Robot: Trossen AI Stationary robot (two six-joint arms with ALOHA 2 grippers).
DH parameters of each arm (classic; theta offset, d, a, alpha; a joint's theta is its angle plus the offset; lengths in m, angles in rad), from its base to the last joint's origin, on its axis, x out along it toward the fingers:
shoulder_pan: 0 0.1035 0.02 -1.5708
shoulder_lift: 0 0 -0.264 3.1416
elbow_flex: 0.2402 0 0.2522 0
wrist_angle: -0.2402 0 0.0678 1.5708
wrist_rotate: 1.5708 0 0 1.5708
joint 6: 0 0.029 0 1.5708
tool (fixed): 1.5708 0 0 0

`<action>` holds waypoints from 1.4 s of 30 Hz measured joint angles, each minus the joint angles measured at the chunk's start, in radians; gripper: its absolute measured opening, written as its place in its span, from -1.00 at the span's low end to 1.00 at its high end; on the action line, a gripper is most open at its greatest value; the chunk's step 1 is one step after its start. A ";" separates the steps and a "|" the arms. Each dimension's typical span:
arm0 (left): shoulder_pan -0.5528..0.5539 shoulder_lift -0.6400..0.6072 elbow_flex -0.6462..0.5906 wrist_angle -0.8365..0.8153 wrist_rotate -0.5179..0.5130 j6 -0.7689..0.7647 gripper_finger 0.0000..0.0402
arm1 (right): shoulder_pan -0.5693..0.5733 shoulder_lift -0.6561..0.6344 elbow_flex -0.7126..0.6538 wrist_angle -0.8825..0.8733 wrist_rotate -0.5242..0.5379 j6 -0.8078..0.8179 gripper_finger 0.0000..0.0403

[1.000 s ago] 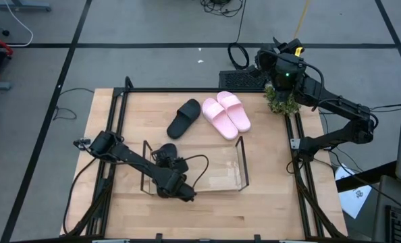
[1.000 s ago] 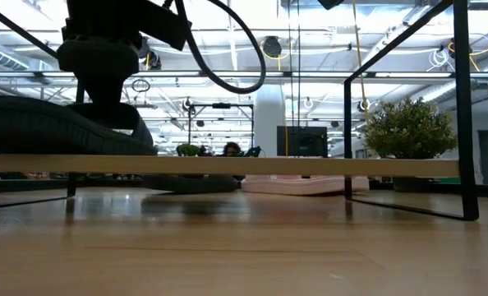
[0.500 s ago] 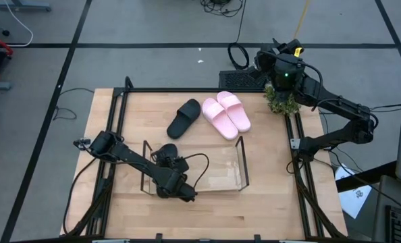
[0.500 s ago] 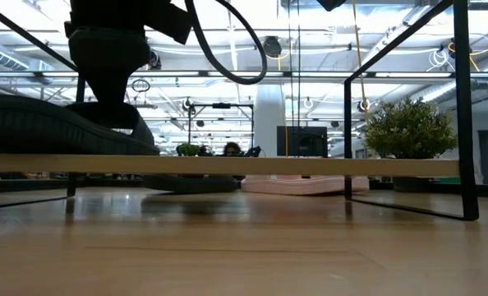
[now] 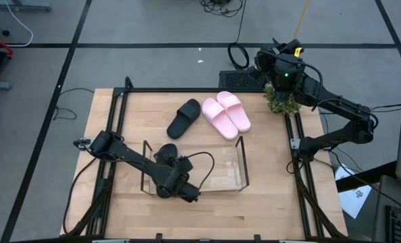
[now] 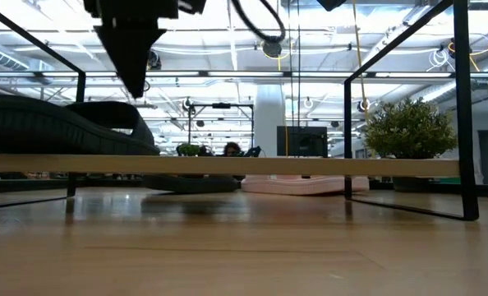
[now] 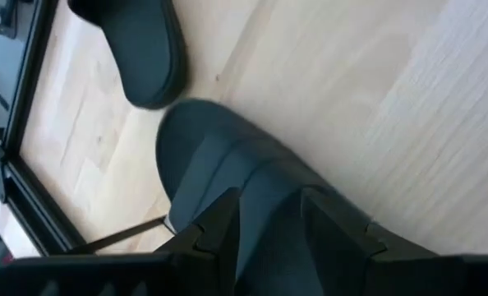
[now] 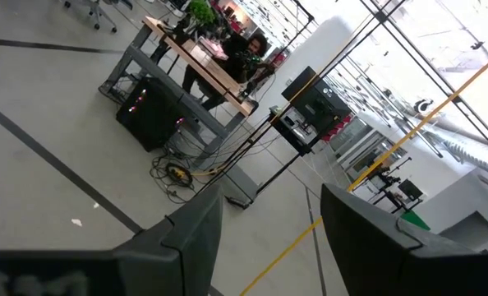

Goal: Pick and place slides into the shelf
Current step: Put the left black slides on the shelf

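One black slide (image 5: 165, 152) lies sole-down at the left end of the clear shelf (image 5: 221, 172), also seen in the low view (image 6: 47, 127). My left gripper (image 6: 135, 82) hangs just above it, open, its fingers apart over the slide's strap (image 7: 252, 181) without touching it. The other black slide (image 5: 183, 118) and the pink pair (image 5: 226, 115) lie on the table beyond the shelf. My right gripper (image 8: 269, 222) waits open, high at the table's far right corner (image 5: 266, 59).
A small potted plant (image 5: 280, 101) stands at the far right corner under the right arm. The shelf's dark wire end frames (image 6: 466, 107) rise at both ends. The shelf's right part (image 6: 310, 164) holds nothing. Bare wood lies near the front edge.
My left gripper has gone up from the black slide's strap and now hangs clear above it. The slide stays where it was on the shelf.
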 joint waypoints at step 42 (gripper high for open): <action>0.016 -0.338 0.262 0.000 -0.125 0.496 -0.37 | 0.326 0.000 0.000 0.077 -0.104 -0.185 -0.03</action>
